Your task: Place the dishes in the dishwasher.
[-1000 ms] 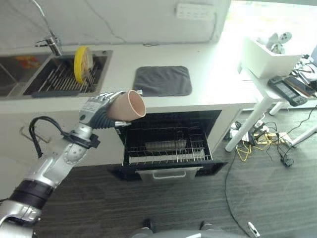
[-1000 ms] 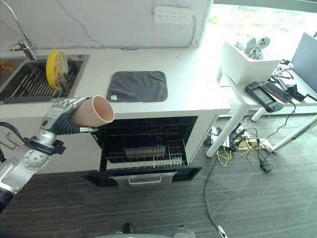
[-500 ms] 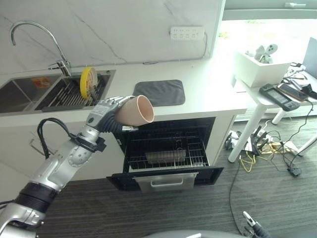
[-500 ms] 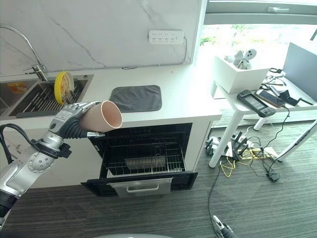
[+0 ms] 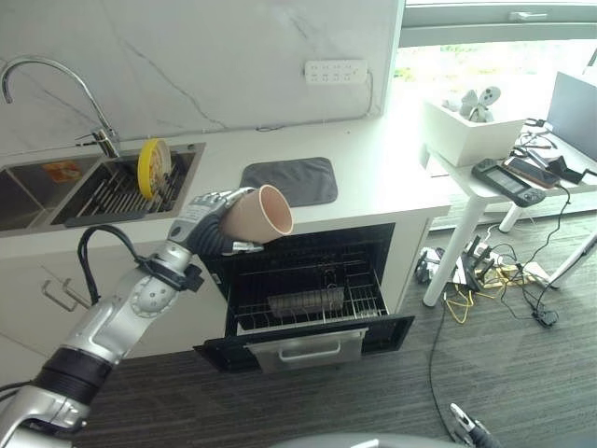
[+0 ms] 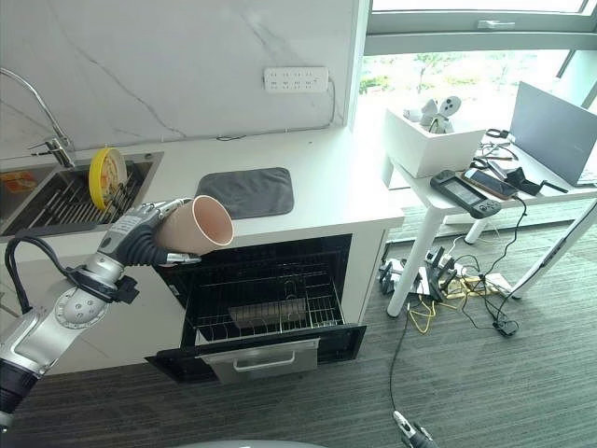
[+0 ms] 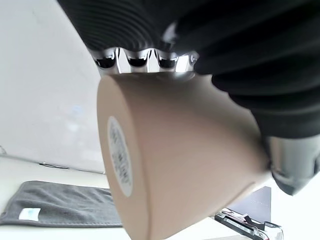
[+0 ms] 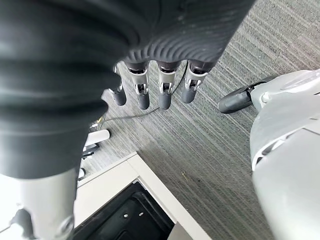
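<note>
The left robot hand (image 5: 207,224) grips a tan cup (image 5: 256,214) sideways above the open dishwasher (image 5: 308,299), seemingly just off the tabletop's (image 5: 373,177) front edge.

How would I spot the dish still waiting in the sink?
Start at the sink on the white counter's left end, under the curved tap. In its right basin, a round yellow plate stands on edge in the rack, the one bright yellow thing there.

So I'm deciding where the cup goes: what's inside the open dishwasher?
Wire rack with a grey cutlery basket; no dishes visible. The back is dark. Left hand holds the cup.
</note>
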